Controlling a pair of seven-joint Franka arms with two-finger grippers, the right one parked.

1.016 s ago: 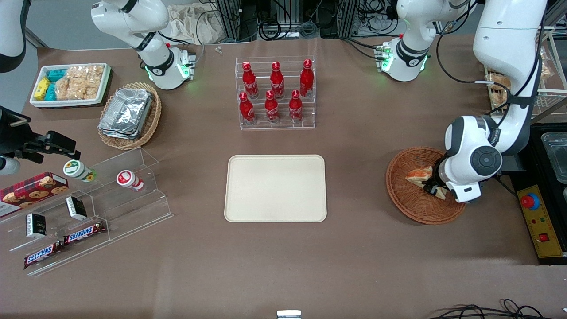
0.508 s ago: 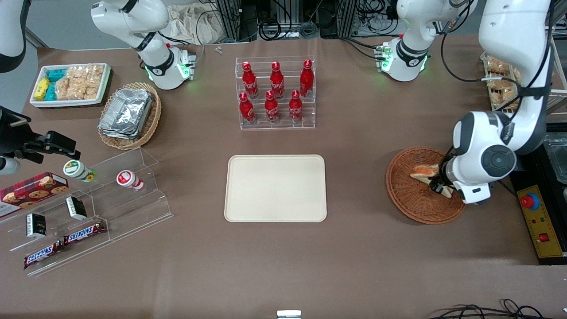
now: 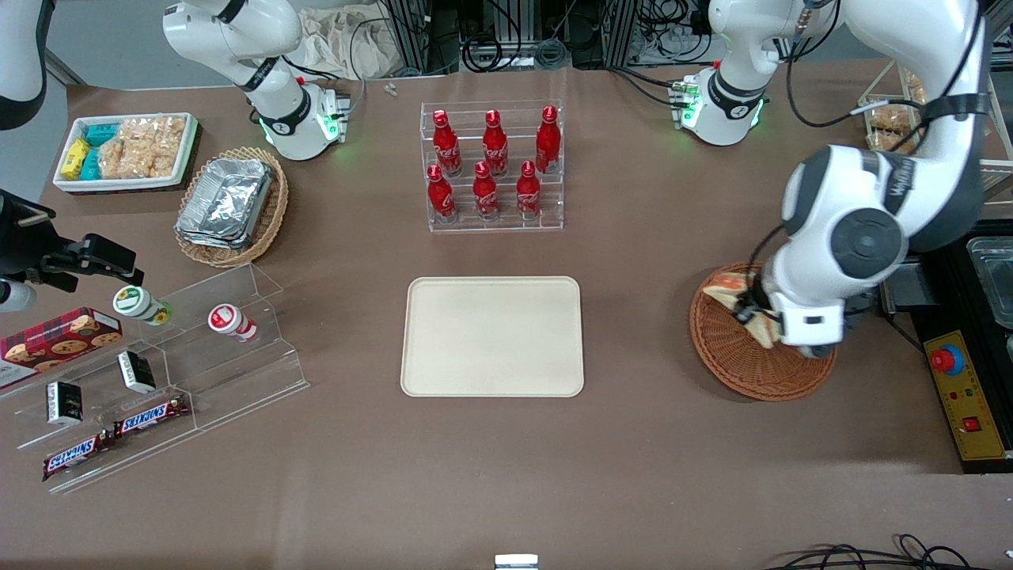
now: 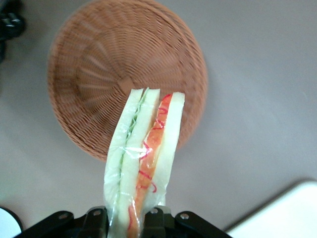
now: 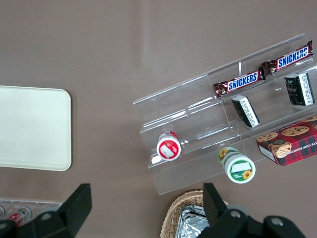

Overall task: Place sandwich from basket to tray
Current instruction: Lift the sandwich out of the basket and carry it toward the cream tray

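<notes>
- Pincer: pinching the wrapped sandwich by one end.
- Sandwich: lifted clear above the reddish-brown wicker basket.
- Tray: well apart, toward the parked arm's end.

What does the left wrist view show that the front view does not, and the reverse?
Only the left wrist view shows the sandwich's plastic wrap, its green and orange layers edge-on, and the basket's bare inside, with the tool shut on the sandwich. Only the front view shows the red bottles in their clear rack, and the whole tray. Both show the sandwich lifted above the basket, and part of the tray.
</notes>
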